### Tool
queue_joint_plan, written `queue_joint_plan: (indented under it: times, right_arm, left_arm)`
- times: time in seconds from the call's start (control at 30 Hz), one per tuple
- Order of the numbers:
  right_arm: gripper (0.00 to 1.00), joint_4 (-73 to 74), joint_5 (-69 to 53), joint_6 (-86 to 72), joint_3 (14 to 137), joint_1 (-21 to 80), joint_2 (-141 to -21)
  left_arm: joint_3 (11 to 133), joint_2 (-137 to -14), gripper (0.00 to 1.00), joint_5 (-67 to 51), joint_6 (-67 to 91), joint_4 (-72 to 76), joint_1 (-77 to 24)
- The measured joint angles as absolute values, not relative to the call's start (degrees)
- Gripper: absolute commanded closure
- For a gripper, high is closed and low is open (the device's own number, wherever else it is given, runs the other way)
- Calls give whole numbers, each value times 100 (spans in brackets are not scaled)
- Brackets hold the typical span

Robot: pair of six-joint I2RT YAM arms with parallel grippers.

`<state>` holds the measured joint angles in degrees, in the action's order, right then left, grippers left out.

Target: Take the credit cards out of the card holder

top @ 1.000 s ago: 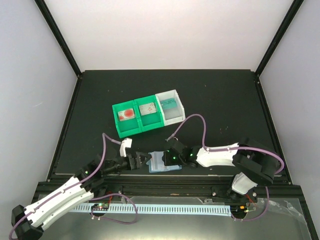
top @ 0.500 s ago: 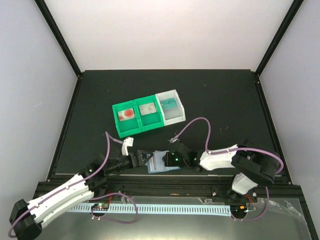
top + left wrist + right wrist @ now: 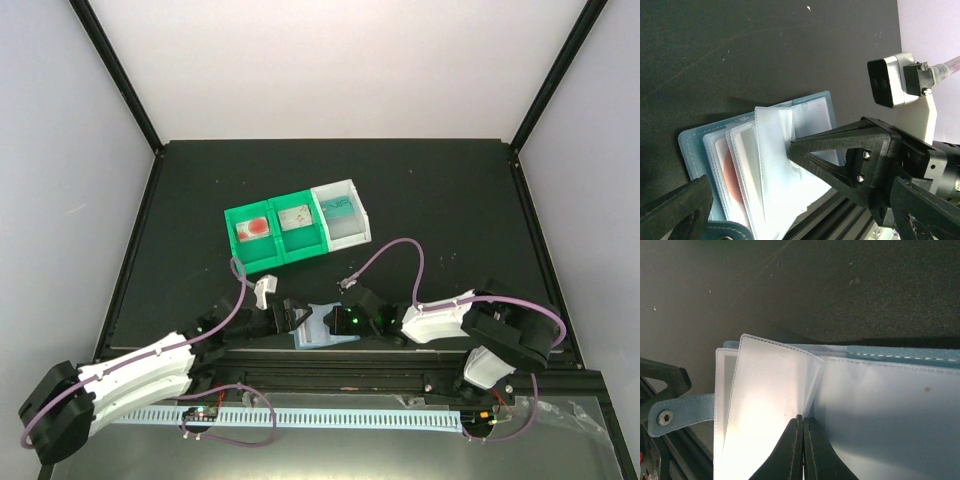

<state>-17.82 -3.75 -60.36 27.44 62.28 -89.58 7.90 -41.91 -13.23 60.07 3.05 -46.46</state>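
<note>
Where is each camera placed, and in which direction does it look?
Top external: above and behind the robot, looking down at the table; left arm and right arm show, left gripper and right gripper at the card holder.
Left wrist: on the left arm, facing rightward over the card holder; own open fingers and the right gripper show.
Right wrist: on the right arm, close on a clear pocket; own shut fingers pinch it.
Shared: all show the card holder.

left claw (image 3: pixel 291 316): wide open | right claw (image 3: pixel 803 426): pinched closed
</note>
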Motion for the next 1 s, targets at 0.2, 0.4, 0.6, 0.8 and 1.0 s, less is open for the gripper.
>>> queue_joint_plan:
  times: [0.2,0.4,0.6,0.8,1.0]
  right_arm:
    - [96,-1789,-397,-6055,2744,6228,-8958]
    - [96,-1789,-408,-6060,2744,6228,-8958]
    - [96,-1813,-405,-6069,2711,6228,-8941]
    - [96,-1813,-405,-6084,2687,6228,-8910]
    - [96,-1815,-403,-6130,2683,6228,-8908]
  left_arm:
    - [939,-4665,1,-1439,5896,519,-4606]
    - [1057,-4672,1,-1573,5863,580,-4582]
    - [1203,-4482,1,-1658,5878,611,-4582]
    - [1205,-4637,1,-1791,5942,749,-4582]
    - [1205,-5312,1,-1848,5940,943,-4582]
